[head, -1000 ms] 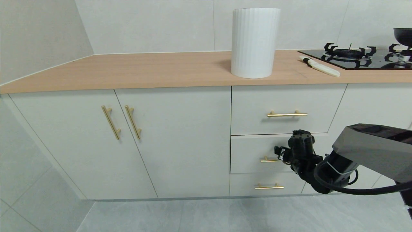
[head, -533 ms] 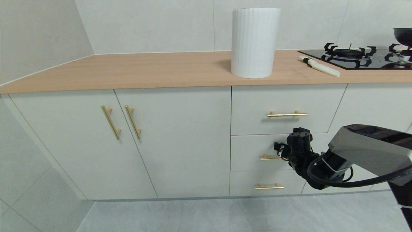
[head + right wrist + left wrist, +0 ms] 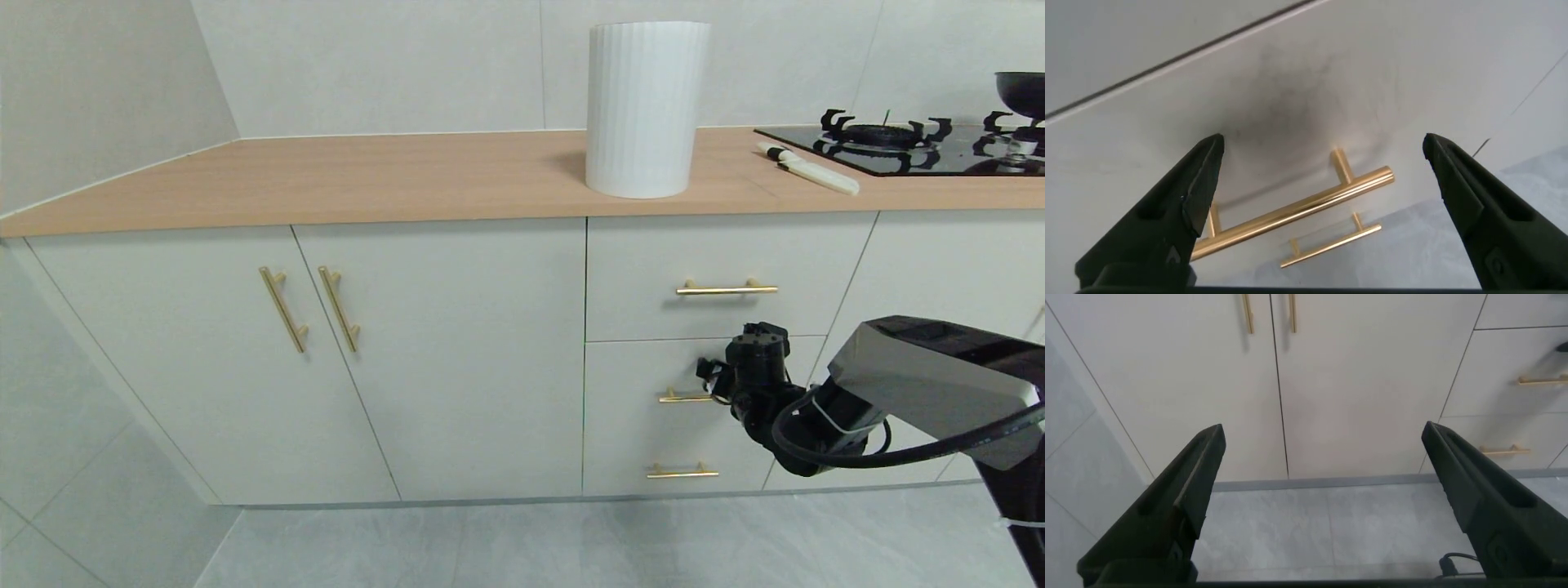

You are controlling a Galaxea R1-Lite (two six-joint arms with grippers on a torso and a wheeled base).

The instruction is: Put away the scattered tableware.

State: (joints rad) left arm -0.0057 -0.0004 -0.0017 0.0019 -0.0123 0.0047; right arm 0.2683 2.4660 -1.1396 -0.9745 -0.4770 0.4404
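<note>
A white-handled knife (image 3: pixel 808 169) lies on the wooden counter (image 3: pixel 367 180) beside the hob (image 3: pixel 898 147). A tall white ribbed holder (image 3: pixel 645 110) stands on the counter above the drawers. My right gripper (image 3: pixel 709 380) is low, at the front of the middle drawer (image 3: pixel 629 384), just right of its gold handle (image 3: pixel 684 398). In the right wrist view that gripper (image 3: pixel 1323 145) is open, with the gold handle (image 3: pixel 1298 208) close ahead between the fingers and nothing held. My left gripper (image 3: pixel 1323 434) is open and empty, facing the cupboard doors and the floor.
Two cupboard doors with gold handles (image 3: pixel 310 309) are left of three stacked drawers. The top drawer handle (image 3: pixel 727 288) and bottom handle (image 3: pixel 682 471) are free. A dark pan (image 3: pixel 1020 82) sits on the hob. Grey tiled floor (image 3: pixel 490 547) lies below.
My right gripper has moved in towards the middle drawer front. That front stood slightly out a second ago and now looks flush.
</note>
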